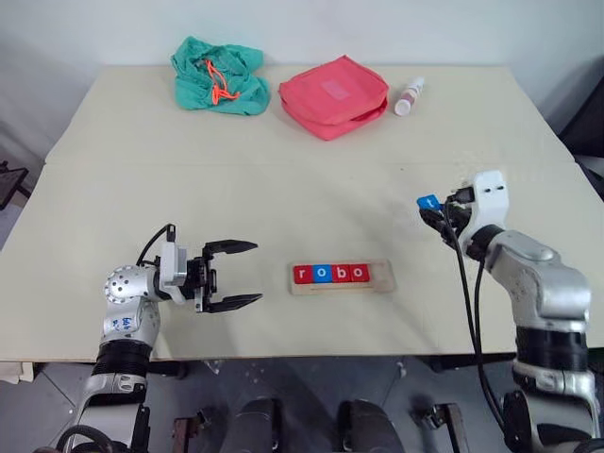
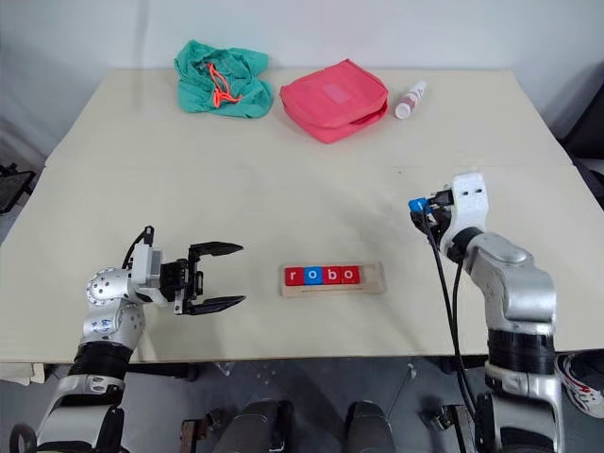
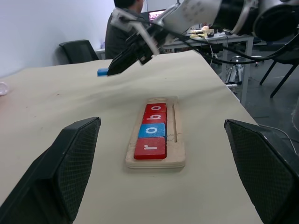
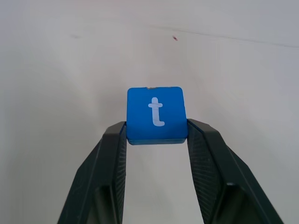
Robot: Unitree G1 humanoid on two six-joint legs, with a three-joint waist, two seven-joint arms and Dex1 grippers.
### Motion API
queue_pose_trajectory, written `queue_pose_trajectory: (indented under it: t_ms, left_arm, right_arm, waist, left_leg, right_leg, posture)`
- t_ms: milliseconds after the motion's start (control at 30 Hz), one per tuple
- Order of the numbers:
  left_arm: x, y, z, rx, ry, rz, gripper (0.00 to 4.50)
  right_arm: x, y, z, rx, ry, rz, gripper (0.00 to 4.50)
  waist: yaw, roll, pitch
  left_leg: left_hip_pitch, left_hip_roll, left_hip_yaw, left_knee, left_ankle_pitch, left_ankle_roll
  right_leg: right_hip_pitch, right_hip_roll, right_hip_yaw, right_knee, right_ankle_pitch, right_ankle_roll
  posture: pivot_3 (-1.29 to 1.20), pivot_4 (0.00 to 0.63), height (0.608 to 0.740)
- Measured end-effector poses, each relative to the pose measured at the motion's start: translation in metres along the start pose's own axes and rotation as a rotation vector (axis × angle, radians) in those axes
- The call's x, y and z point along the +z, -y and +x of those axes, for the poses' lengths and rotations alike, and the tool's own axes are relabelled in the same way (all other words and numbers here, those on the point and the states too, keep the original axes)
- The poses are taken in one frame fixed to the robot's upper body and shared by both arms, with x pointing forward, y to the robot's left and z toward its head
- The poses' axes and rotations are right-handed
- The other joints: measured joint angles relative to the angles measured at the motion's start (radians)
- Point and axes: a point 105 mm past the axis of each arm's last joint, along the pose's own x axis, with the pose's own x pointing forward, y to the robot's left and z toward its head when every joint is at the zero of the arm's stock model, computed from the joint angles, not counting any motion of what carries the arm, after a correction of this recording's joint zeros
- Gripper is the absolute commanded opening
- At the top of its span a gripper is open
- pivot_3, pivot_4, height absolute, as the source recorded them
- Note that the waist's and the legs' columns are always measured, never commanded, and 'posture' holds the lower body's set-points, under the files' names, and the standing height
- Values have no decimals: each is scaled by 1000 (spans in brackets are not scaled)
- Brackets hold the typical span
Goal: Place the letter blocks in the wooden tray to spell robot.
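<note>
The wooden tray (image 1: 383,276) lies near the table's front edge, holding letter blocks (image 1: 330,274) that read r, o, b, o from left to right; its right end is bare. My right gripper (image 1: 431,209) hovers above the table to the tray's right, shut on a blue block with a white t (image 4: 156,114) pinched between its fingers (image 4: 108,158). In the left wrist view that blue block (image 3: 103,72) shows beyond the tray (image 3: 177,154). My left gripper (image 1: 243,275) stands open to the left of the tray, pointing at it, with nothing between its fingers.
At the back of the table lie a green cloth bag (image 1: 219,75), a red pouch (image 1: 333,96) and a small white bottle (image 1: 410,95). In the left wrist view a seated person (image 3: 122,28), chairs and a desk stand beyond the table's edge.
</note>
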Motion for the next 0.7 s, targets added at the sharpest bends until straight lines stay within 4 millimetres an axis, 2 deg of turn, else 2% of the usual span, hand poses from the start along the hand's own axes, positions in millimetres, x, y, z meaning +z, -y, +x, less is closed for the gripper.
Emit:
queue_pose_trajectory:
  t_ms: [33, 133, 267, 433, 700]
  left_arm:
    - [-1, 0, 0, 1, 1, -4, 4500]
    - [-3, -2, 0, 6, 3, -16, 4500]
    - [-3, -3, 2, 5, 7, -15, 4500]
    - [-3, -3, 2, 5, 8, -16, 4500]
    - [-3, -3, 2, 5, 7, -16, 4500]
  right_arm:
    - [-3, -6, -10, -6, -2, 14, 1465]
    - [-10, -12, -23, -34, -25, 47, 1465]
    - [-33, -18, -42, -70, -93, 71, 1465]
    - [-50, -22, -54, -103, -132, 118, 1465]
    - [-66, -24, -59, -129, -168, 157, 1465]
  waist:
    - [4, 0, 0]
    - [13, 0, 0]
    - [20, 0, 0]
    - [18, 0, 0]
    - [18, 0, 0]
  left_leg:
    - [0, 0, 0, 0, 0, 0]
    - [0, -1, 2, 1, 0, 0]
    - [1, -1, 2, 1, 0, 0]
    - [1, -1, 2, 1, 0, 0]
    - [2, -1, 3, 1, 0, 0]
  right_leg:
    - [0, 0, 0, 0, 0, 0]
    - [0, 0, 2, -1, 0, 0]
    - [0, 0, 2, 0, 0, 0]
    - [0, 0, 3, 0, 0, 0]
    - [0, 0, 3, 1, 0, 0]
  posture:
    - [0, 150, 740]
    - [0, 150, 740]
    - [0, 150, 740]
    - [0, 150, 740]
    - [0, 150, 740]
